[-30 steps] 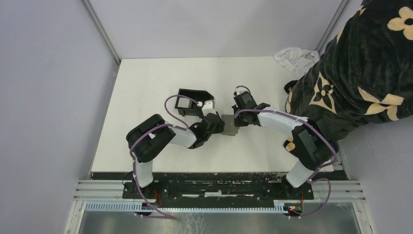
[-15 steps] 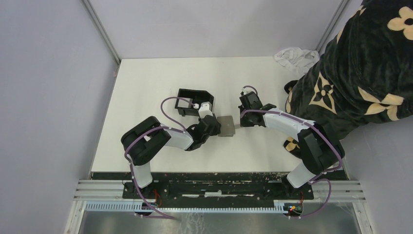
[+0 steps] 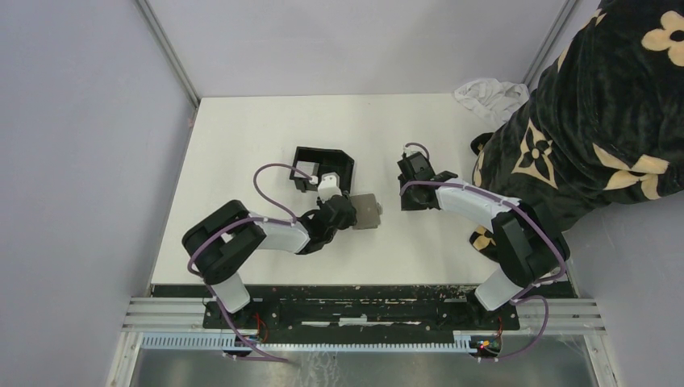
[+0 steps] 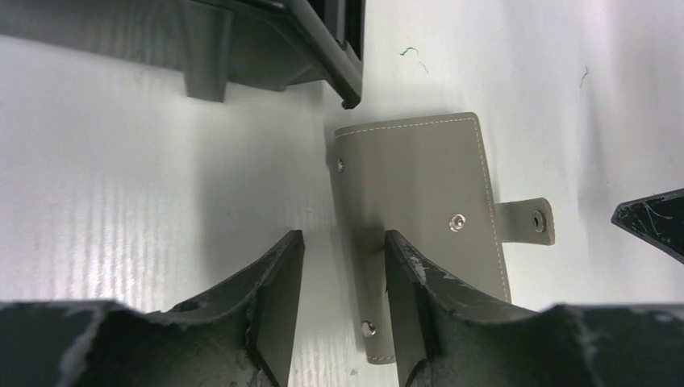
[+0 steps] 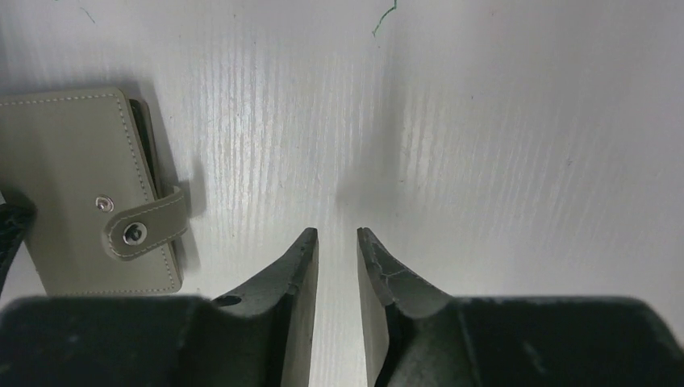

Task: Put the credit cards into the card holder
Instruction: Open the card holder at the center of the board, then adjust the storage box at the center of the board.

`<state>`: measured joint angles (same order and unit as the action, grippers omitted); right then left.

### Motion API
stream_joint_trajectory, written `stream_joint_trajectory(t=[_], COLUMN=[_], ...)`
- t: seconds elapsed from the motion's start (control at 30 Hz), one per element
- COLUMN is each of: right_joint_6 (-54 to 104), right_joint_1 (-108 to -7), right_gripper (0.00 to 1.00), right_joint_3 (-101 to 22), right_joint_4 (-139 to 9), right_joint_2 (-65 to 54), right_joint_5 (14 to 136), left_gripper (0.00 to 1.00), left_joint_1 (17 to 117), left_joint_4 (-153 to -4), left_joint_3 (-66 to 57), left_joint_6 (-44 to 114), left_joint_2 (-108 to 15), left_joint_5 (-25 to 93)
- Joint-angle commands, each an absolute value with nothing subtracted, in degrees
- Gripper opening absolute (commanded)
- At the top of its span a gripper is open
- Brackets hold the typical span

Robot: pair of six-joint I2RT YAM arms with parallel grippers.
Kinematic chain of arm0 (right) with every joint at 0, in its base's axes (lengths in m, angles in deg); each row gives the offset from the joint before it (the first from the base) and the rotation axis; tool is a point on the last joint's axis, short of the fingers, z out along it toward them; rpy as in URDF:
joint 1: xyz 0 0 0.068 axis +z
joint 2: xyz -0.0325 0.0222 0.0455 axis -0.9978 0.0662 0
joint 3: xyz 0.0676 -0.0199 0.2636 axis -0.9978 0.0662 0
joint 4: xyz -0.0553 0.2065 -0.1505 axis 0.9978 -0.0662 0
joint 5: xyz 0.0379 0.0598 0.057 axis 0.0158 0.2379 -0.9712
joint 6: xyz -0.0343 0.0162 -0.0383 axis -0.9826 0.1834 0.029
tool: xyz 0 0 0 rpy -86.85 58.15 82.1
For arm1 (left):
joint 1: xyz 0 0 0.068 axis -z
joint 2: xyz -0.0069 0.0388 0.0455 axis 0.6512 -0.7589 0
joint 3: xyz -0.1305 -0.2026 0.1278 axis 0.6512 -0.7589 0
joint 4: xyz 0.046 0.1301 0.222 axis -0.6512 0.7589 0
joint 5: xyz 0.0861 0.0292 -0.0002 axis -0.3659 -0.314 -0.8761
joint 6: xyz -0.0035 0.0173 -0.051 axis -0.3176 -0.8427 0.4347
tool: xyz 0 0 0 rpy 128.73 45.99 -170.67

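Note:
The card holder point(image 3: 323, 165), a black open-top box, stands at the table's middle back; its corner shows in the left wrist view point(image 4: 266, 48). The silver-grey card-sized piece point(image 3: 367, 211) lies flat just right of it. Close up it is a stitched grey case with a snap tab point(image 4: 419, 185), also in the right wrist view point(image 5: 81, 177). My left gripper point(image 3: 352, 212) is open point(image 4: 343, 242), one finger over the case's left edge, the other over bare table. My right gripper point(image 3: 406, 203) stands a little right of the case, jaws narrowly apart and empty point(image 5: 337, 234). No tan-gold card is in view.
A black floral blanket hangs over the table's right edge. A crumpled white cloth point(image 3: 488, 93) lies at the back right corner. Grey walls close in the left and back sides.
The case has moved left toward the black box along with my left gripper. My right gripper has let go of it and drawn away to the right.

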<state>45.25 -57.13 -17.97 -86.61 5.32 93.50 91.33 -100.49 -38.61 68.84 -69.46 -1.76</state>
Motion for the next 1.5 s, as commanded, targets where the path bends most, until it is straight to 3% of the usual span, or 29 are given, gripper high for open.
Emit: stream_joint_trajectory(t=[0.0,0.3,0.4,0.5,0.6,0.7,0.83,1.1,1.2,1.47], right_joint_6=[43.4,34.0,32.4,34.3,32.9,30.6,26.9,18.3,15.1,9.6], right_joint_1=[-57.3,-55.9,-55.9,-56.0,-56.0,-56.1,-56.0,-54.0,-53.6,-52.5], right_gripper=[0.32,0.41,0.58,0.77,0.78,0.79,0.72,0.71,0.69,0.66], right_joint_3=[-20.4,-28.5,-27.8,-25.1,-28.3,-35.3,-43.5,-63.8,-68.8,-75.2], right_joint_4=[-87.6,-80.6,-66.1,-50.2,-45.3,-49.9,-56.4,-78.8,-85.4,-93.2], right_joint_2=[2.3,-8.4,-10.5,-9.6,-6.0,-0.4,6.3,21.6,26.7,34.7], right_joint_5=[94.7,91.0,91.7,93.4,91.3,87.5,79.8,72.0,70.8,67.3], left_gripper=[0.53,0.63,0.67,0.78,1.0,0.99,0.99,0.71,0.63,0.61], left_joint_1=[91.7,93.5,93.5,93.5,93.0,92.0,91.8,89.1,87.2,80.3], left_joint_4=[-91.6,-84.0,-86.7,-92.8,-103.9,-112.8,-102.7,-79.7,-76.1,-76.8], left_joint_3=[-39.9,-40.0,-41.1,-42.6,-47.1,-50.1,-45.3,-42.9,-43.1,-45.2], left_joint_6=[69.9,66.5,59.9,53.1,52.0,49.0,51.0,79.2,85.5,91.0], left_joint_2=[-65.9,-43.8,-34.3,-27.8,-25.1,-24.8,-27.7,-30.3,-31.9,-35.3], left_joint_5=[-5.0,-14.6,-16.0,-19.7,-22.0,-16.3,-23.9,-38.8,-37.8,-27.4])
